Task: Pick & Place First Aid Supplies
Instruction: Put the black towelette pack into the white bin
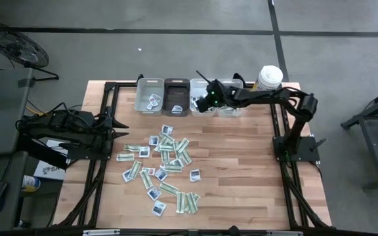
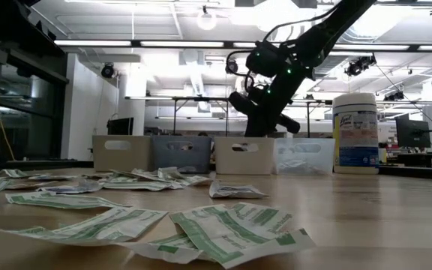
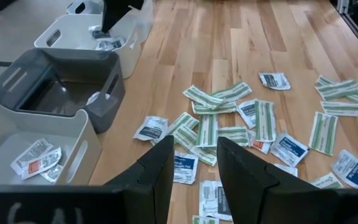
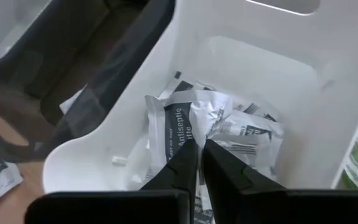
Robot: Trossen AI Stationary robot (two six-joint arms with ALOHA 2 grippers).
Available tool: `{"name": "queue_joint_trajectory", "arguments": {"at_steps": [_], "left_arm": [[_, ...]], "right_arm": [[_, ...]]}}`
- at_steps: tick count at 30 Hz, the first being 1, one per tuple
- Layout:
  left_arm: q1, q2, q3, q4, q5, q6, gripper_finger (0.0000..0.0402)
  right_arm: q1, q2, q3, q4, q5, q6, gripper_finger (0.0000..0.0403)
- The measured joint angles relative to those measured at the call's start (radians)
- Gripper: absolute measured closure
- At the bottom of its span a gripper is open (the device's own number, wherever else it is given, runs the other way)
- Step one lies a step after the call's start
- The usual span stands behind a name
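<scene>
Wooden table with packets and bins
Packets lie scattered mid-table; four bins line the far edge, a canister beside them.

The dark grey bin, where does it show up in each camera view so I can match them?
High view: dark grey bin, second from left in the row at the table's far edge.
Low view: dark grey bin, second from left in the row.
Left wrist view: dark grey bin, between two white bins.
Right wrist view: a dark wall beside the white bin, probably this bin.
Shared landmark: that white bin, next to it.
</scene>
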Motion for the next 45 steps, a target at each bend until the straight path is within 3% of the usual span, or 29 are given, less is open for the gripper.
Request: {"name": "queue_joint_trajectory", "arguments": {"at_steps": [17, 28, 39, 45], "left_arm": [[0.000, 0.000, 0.000, -0.001, -0.002, 0.000, 0.0283], [0.000, 0.000, 0.000, -0.001, 0.012, -0.007, 0.0283], [0.000, 0.000, 0.000, -0.010, 0.023, -0.004, 0.0283], [0.000, 0.000, 0.000, -0.010, 0.028, 0.000, 0.0283]], "right_arm": [[-0.013, 0.000, 0.000, -0.005, -0.122, 0.057, 0.0283], [-0.011, -0.012, 0.000, 0.003, -0.267, -0.034, 0.0279], [0.043, -0.167, 0.002, -0.006, -0.282, -0.208, 0.0279], [0.112, -0.232, 0.002, -0.005, -0.362, -0.236, 0.0279]]}}
